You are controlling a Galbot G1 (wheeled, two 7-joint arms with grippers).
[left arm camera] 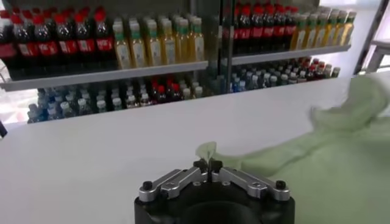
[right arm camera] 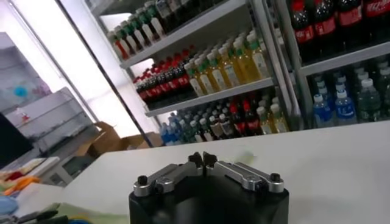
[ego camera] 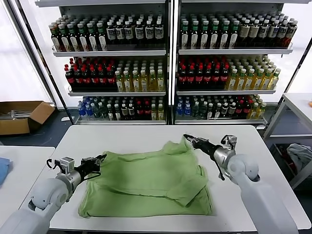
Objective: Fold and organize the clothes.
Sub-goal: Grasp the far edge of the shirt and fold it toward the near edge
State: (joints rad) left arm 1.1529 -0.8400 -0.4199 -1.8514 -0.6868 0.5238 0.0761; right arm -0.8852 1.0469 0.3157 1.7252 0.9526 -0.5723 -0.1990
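Green cotton is pinched between the closed fingers of the left end effector (ego camera: 101, 159), which is gripping the left edge of the T-shirt (ego camera: 146, 183). The right end effector (ego camera: 187, 139), fingers pressed together, is sitting at the shirt's raised far corner; whether it is gripping cloth I cannot tell. The T-shirt is lying partly folded across the middle of the white bench (ego camera: 122, 136). Behind, shelves (ego camera: 168, 51) are carrying bottled drinks.

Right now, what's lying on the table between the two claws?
The green T-shirt fills the stretch from left claw to right claw, shown in the head view.
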